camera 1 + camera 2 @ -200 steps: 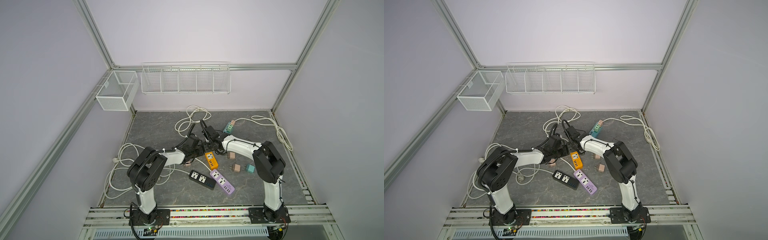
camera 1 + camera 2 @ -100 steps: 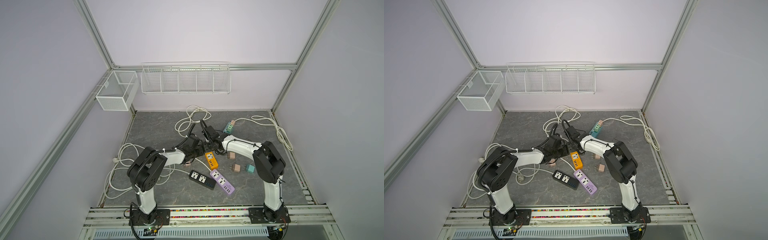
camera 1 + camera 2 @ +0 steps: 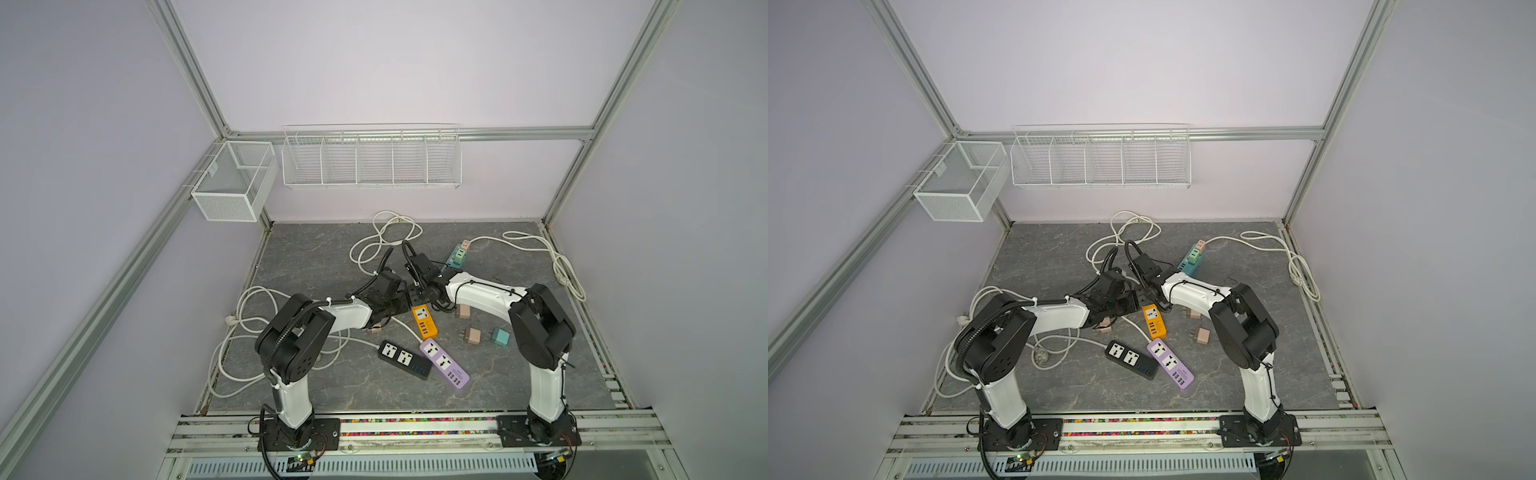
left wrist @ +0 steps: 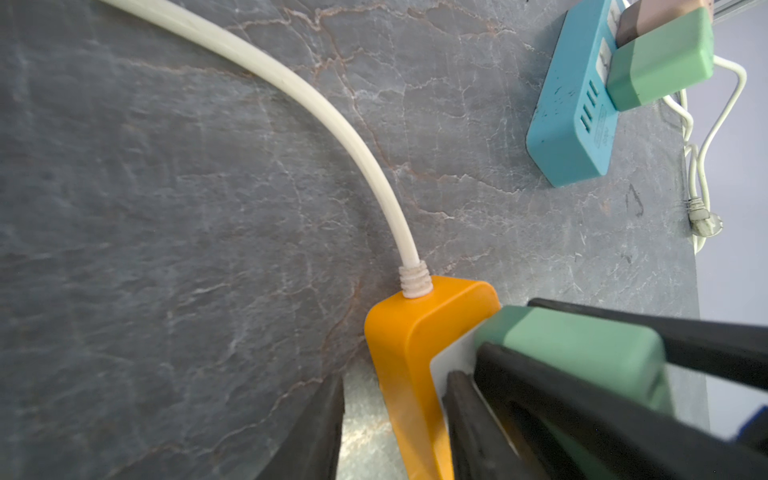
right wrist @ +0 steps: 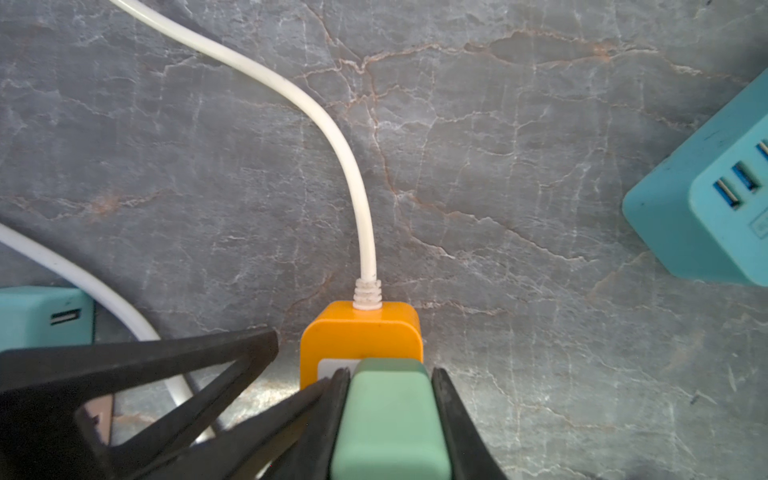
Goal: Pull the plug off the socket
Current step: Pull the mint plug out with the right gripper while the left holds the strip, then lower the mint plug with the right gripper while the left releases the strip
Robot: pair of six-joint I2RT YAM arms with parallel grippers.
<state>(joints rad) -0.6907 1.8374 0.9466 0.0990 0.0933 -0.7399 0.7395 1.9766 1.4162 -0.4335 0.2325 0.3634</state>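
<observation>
Green plastic filled the right gripper (image 5: 390,374) as I watched from the remote console. Its two black fingers (image 5: 453,415) were clamped on the flanks of the mint-green plug (image 5: 390,419). The plug sat seated in the white face of the orange power strip (image 5: 360,332), at the end where the white cord (image 5: 357,199) enters.

The plug's long axis stood out from that face and ran back between the fingers toward the wrist. I judged the pull had to go straight along it, away from the strip, and the right arm already had it.

The left gripper (image 4: 395,378) stood partly parted astride one long edge of the strip. One finger lay on the white face, the other just beside the orange wall with a sliver of tabletop (image 4: 166,208) between. I read it as a brace, not a pinch.

Beyond lay a blue power strip (image 4: 569,124). Its small end print was too blurred to read, and I saw no other lettering.
</observation>
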